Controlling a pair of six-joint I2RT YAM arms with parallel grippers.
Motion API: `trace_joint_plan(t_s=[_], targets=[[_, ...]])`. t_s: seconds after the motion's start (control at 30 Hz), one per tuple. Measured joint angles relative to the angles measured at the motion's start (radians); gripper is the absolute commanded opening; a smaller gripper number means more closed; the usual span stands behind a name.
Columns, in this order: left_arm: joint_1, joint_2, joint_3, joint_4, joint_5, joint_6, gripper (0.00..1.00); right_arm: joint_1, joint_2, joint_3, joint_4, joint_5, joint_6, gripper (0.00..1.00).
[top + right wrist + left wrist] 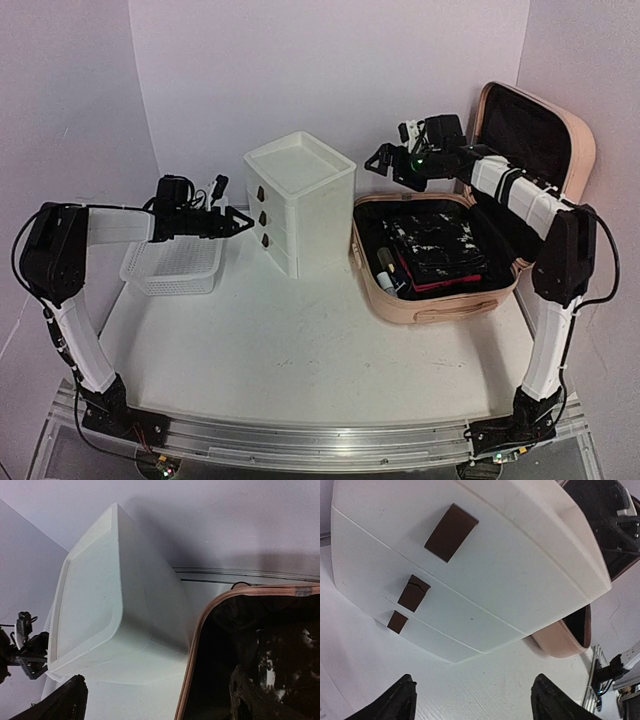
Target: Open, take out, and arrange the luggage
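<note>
The peach-pink luggage [432, 310] lies open at the right of the table, its lid [578, 140] standing upright behind it. Inside its black lining lie a black patterned pouch [440, 245] and a white tube [385, 283]. My right gripper [385, 162] hovers open over the luggage's far-left corner; in the right wrist view the right gripper [157, 702] straddles the pink rim [200, 645] with nothing between its fingers. My left gripper [238, 222] points at the white drawer box, open and empty. In its wrist view the left gripper [475, 702] faces the box front, with the luggage [565, 640] behind it.
A white three-drawer box [300, 200] with brown handles [451, 531] stands mid-table, left of the luggage. A white mesh basket [175, 268] sits on the table under the left arm. The back wall is close behind.
</note>
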Motion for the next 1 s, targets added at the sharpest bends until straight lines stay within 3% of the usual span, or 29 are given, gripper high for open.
trace_joint_plan(t_s=[0.1,0.23,0.27,0.33,0.37,0.6,0.77,0.9,1.0], targets=[[-0.003,0.036,-0.040,0.069,-0.004,0.090,0.73,-0.018,0.042,0.002,0.029,-0.085,-0.006,0.98],[-0.004,0.056,-0.044,0.123,-0.011,0.167,0.48,-0.027,0.063,-0.027,0.023,-0.109,-0.016,0.98],[-0.004,0.061,-0.036,0.135,-0.014,0.179,0.50,-0.027,0.055,-0.049,0.024,-0.105,-0.019,0.98],[-0.002,0.079,-0.004,0.151,-0.017,0.202,0.68,-0.029,0.032,-0.103,0.018,-0.090,-0.024,0.98],[-0.002,0.089,0.016,0.158,-0.014,0.222,0.69,-0.030,0.019,-0.127,0.013,-0.084,-0.029,0.98],[0.003,0.195,0.183,0.192,-0.004,0.315,0.66,-0.031,-0.087,-0.232,-0.029,-0.001,-0.074,0.98],[0.003,0.222,0.208,0.187,-0.050,0.370,0.58,-0.031,-0.133,-0.232,-0.041,0.048,-0.083,0.98],[0.003,0.250,0.263,0.178,-0.058,0.409,0.43,-0.031,-0.138,-0.232,-0.048,0.061,-0.083,0.98],[0.003,0.282,0.306,0.177,-0.028,0.418,0.43,-0.031,-0.135,-0.226,-0.071,0.061,-0.085,0.98]])
